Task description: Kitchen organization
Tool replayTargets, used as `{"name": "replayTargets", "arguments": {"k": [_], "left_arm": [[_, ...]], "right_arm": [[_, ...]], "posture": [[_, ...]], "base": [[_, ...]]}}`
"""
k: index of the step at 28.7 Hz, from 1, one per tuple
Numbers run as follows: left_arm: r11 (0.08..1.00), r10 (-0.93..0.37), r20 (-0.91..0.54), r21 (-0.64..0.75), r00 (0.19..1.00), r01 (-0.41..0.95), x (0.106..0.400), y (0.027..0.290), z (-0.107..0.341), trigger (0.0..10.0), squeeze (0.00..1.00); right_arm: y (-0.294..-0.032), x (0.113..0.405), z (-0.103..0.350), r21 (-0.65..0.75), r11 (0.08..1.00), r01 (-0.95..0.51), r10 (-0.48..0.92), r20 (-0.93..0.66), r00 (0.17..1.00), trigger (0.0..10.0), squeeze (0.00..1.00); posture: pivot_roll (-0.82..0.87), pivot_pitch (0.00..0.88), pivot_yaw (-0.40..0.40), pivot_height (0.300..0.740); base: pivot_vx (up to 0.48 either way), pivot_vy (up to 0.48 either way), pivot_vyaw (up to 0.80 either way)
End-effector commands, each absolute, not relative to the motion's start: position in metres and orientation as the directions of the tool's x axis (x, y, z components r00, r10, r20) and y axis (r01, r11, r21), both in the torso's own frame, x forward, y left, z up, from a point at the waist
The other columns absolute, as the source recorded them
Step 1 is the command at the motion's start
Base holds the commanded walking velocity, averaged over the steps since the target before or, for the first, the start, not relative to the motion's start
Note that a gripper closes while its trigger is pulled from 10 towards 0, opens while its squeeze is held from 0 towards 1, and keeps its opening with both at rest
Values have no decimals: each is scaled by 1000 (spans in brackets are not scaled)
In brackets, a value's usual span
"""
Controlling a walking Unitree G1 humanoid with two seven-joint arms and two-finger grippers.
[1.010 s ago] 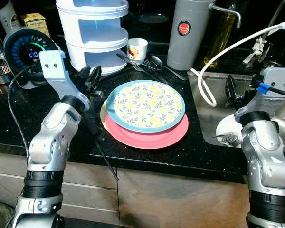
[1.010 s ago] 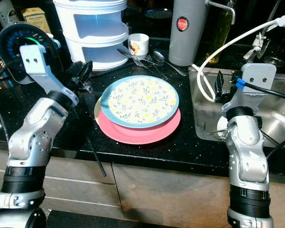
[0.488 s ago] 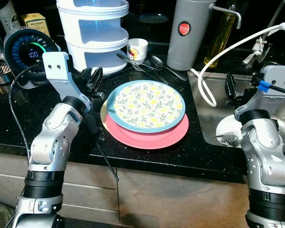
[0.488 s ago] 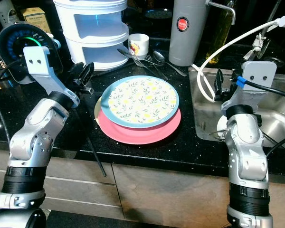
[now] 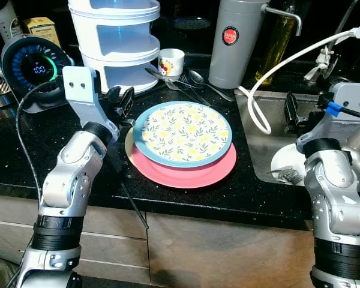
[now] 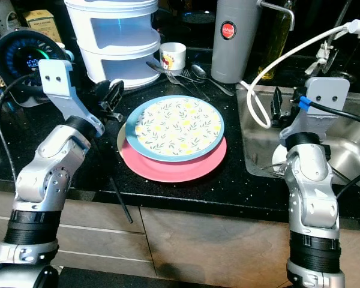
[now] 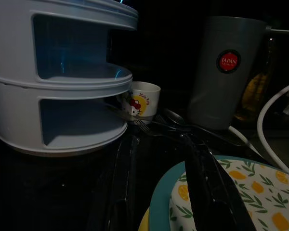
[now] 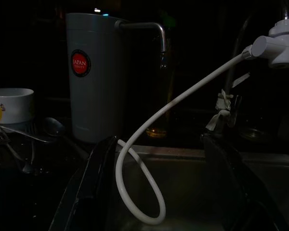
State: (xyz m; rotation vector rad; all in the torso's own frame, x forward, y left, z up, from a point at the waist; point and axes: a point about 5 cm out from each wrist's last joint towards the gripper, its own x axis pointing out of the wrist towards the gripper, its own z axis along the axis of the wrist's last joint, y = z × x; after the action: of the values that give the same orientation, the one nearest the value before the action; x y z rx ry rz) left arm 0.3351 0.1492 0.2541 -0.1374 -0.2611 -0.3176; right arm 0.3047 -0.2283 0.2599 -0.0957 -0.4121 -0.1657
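A stack of plates lies on the black counter: a floral blue-rimmed plate (image 5: 186, 132) on top, a pink plate (image 5: 189, 173) under it and a yellow plate's edge (image 5: 129, 143) showing at the left. My left gripper (image 5: 123, 102) is open at the stack's far-left rim. In the left wrist view one finger (image 7: 204, 192) reaches over the floral plate (image 7: 250, 197), while the other (image 7: 120, 192) stays beside it above the counter. My right gripper (image 5: 290, 114) hangs open over the sink (image 5: 261, 157), holding nothing.
A white tiered container (image 5: 117, 42), a small mug (image 5: 171, 61) and loose cutlery (image 5: 189, 81) stand behind the plates. A grey flask (image 5: 233, 39) and a white hose (image 5: 276, 69) are by the sink. A round dial device (image 5: 33, 66) sits at the far left.
My left gripper has moved right and forward to the plates' left rim. The right arm has stayed still.
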Motion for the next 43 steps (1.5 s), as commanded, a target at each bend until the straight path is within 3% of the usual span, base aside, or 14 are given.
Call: {"name": "replayTargets", "arguments": {"k": [1,3,18,37,40,41,42,43], "left_arm": [[943,-298,276,-65,914,327,336,146,255,10000,0],[952,-292,268,-8,918,306,338,145,255,10000,0],[951,-290,269,-25,919,307,338,146,254,10000,0],[941,-306,273,-60,912,333,337,147,255,10000,0],[949,-300,215,-30,929,313,339,150,251,10000,0],[951,-307,177,11,935,310,339,152,250,10000,0],[925,-361,46,139,931,352,337,155,245,10000,0],[925,-361,46,139,931,352,337,155,245,10000,0]], "right_arm": [[-232,303,257,-55,979,197,-160,393,906,10000,0],[-233,303,257,-53,979,199,-162,393,905,10000,0],[-234,303,257,-40,979,201,-169,392,904,10000,0],[-233,303,258,-44,980,195,-162,393,905,10000,0],[-233,303,258,-46,980,194,-161,393,905,10000,0],[-233,303,258,-47,980,194,-160,393,906,10000,0],[-233,302,258,-50,980,193,-158,393,906,10000,0],[-233,302,258,-50,980,193,-158,393,906,10000,0]], "posture": [[11,30,0,740],[12,31,2,740],[12,32,4,740],[12,28,2,740],[13,27,2,740],[13,27,2,740],[15,31,3,740],[15,31,3,740]], "base": [[0,-296,0],[0,-480,0],[0,-472,0],[0,0,0],[0,0,0],[0,0,0],[0,0,0],[0,0,0]]}}
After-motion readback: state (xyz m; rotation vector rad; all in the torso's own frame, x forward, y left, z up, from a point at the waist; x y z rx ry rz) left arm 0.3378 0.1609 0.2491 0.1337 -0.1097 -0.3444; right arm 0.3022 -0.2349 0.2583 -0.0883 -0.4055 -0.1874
